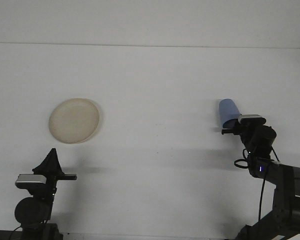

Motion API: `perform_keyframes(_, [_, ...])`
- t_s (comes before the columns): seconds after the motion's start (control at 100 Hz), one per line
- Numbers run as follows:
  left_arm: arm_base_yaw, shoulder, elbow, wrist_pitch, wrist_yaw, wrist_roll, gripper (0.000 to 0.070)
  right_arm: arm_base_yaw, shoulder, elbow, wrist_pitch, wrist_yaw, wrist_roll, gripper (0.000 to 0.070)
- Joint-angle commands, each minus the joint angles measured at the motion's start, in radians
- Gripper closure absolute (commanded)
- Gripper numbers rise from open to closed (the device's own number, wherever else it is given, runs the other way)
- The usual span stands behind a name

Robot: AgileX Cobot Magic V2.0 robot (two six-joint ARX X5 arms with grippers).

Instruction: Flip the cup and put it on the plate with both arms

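A plain white table (155, 100) fills the frame. At middle left lies a round cream plate (74, 120), with nothing on it. At middle right the right gripper (232, 127) has its jaws clenched on a blue cup (229, 112), long axis near upright, tilted slightly left. At lower left, the left gripper (52, 161) points about level; whether its jaws are parted cannot be told.

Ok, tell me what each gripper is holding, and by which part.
The right gripper grips the blue cup at its lower end. The left gripper holds nothing.

Plate (74, 120) left on worktop (160, 85); cup (229, 112) far right, at right tool (231, 130); left tool (51, 162) before plate.
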Motion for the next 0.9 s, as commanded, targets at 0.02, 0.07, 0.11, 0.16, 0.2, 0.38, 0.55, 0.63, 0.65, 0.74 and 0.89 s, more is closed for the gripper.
perform_keyframes(0.02, [0.002,-0.002,-0.02,0.013,-0.002,-0.002,0.0689,0.002,-0.052,0.011,-0.027,-0.002,0.004,0.0691])
perform_keyframes(0.07, [0.002,-0.002,-0.02,0.013,-0.002,-0.002,0.0689,0.006,-0.091,0.011,-0.062,0.001,0.004,0.0691])
perform_keyframes(0.11, [0.002,-0.002,-0.02,0.013,-0.002,-0.002,0.0689,0.007,-0.129,0.011,-0.1,0.002,0.004,0.0691])
perform_keyframes(0.16, [0.002,-0.002,-0.02,0.013,-0.002,-0.002,0.0689,0.008,-0.179,0.011,-0.151,0.008,0.003,0.0691])
perform_keyframes(0.2, [0.002,-0.002,-0.02,0.013,-0.002,-0.002,0.0689,0.011,-0.222,0.011,-0.192,0.009,0.003,0.0691])
perform_keyframes(0.38, [0.002,-0.002,-0.02,0.013,-0.002,-0.002,0.0689,0.035,-0.441,0.011,-0.387,0.02,0.023,0.0693])
perform_keyframes(0.55, [0.002,-0.002,-0.02,0.013,-0.002,-0.002,0.0689,0.09,-0.658,0.011,-0.603,0.072,0.077,0.0693])
perform_keyframes(0.63, [0.002,-0.002,-0.02,0.013,-0.002,-0.002,0.0689,0.122,-0.753,0.011,-0.692,0.073,0.1,0.0693])
perform_keyframes(0.65, [0.002,-0.002,-0.02,0.013,-0.002,-0.002,0.0689,0.131,-0.776,0.012,-0.713,0.073,0.106,0.0693])
perform_keyframes(0.74, [0.002,-0.002,-0.02,0.013,-0.002,-0.002,0.0689,0.176,-0.867,0.02,-0.818,0.083,0.127,0.0694])
perform_keyframes(0.89, [0.002,-0.002,-0.02,0.013,-0.002,-0.002,0.0689,0.268,-0.945,0.108,-1.085,0.146,0.136,0.0695])
